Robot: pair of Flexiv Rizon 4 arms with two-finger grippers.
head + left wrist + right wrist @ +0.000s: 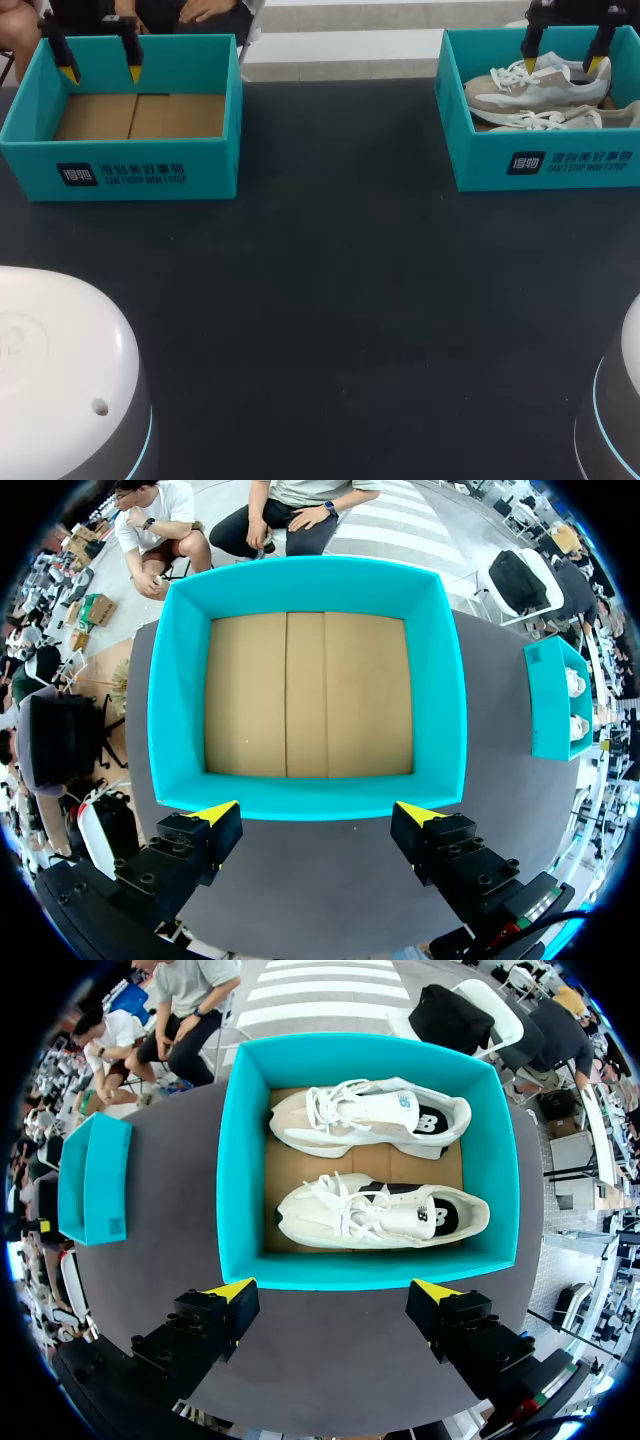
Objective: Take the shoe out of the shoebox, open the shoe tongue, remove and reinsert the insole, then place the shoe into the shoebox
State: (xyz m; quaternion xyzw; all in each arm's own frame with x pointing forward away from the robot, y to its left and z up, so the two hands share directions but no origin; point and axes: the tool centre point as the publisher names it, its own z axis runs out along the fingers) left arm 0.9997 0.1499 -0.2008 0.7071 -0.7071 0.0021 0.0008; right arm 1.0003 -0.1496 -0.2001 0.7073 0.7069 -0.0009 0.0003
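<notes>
Two white and beige shoes lie side by side in the teal shoebox [480,160] at the back right: one shoe [535,88] farther back, the other [555,118] nearer the front wall. My right gripper [562,64] hangs open above them, touching nothing. In the right wrist view both shoes [370,1115] [385,1210] stand on their soles inside the box [240,1160], ahead of the open gripper [335,1288]. My left gripper [101,72] hangs open over a second, empty teal box [120,170] at the back left, whose bare cardboard floor [310,695] lies ahead of the gripper [318,815].
The dark table [340,300] stretches between and in front of the two boxes. White rounded robot bases stand at the front left [60,370] and the front right [625,400]. Each wrist view also catches the other box at the side [550,700] [95,1180].
</notes>
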